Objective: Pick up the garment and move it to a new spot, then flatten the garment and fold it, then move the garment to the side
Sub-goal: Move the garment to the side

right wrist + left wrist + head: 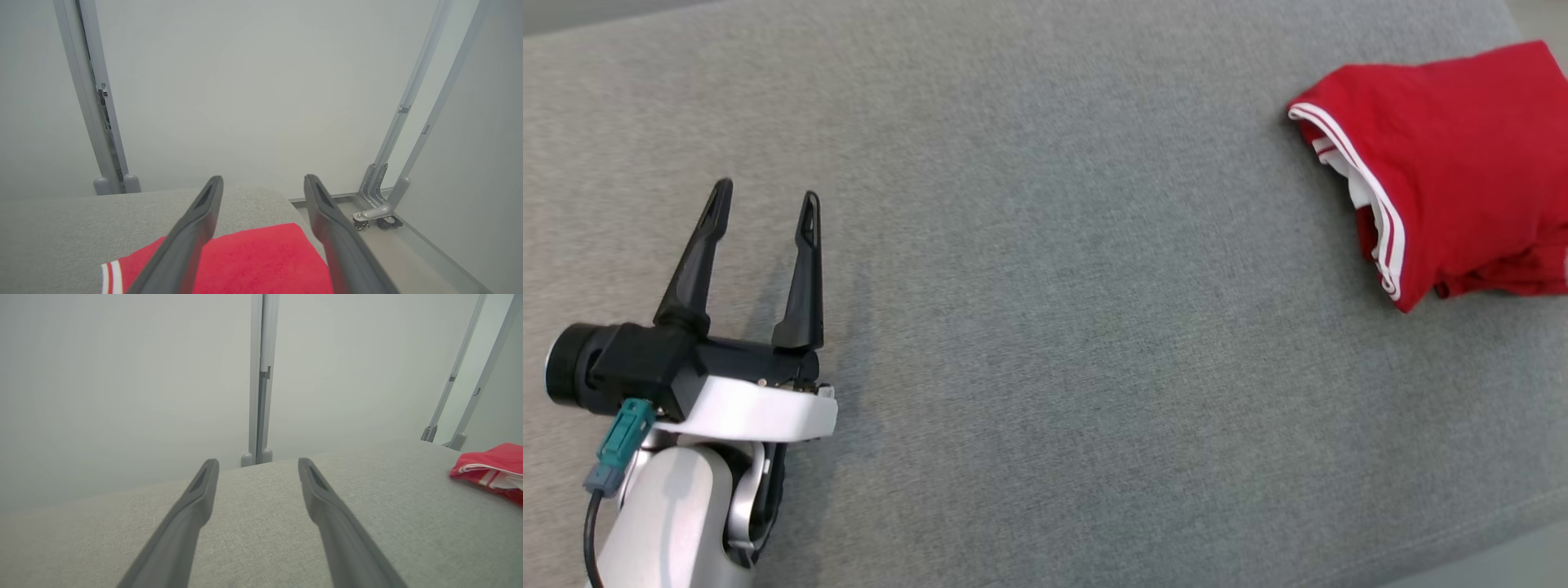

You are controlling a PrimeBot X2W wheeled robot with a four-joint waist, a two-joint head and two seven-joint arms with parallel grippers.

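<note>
We're looking at what appears to be a robot test bay, a lab setup rather than anyone's home. Plain pale-grey partition panels wall off the space behind the work surface, joined by slim grey metal frame posts. In the right wrist view, angled struts come down to a grey metal foot on small black castors, standing on a smooth pale floor. The work surface itself is a wide tabletop covered in grey woven fabric, rounded at its corner.
</note>
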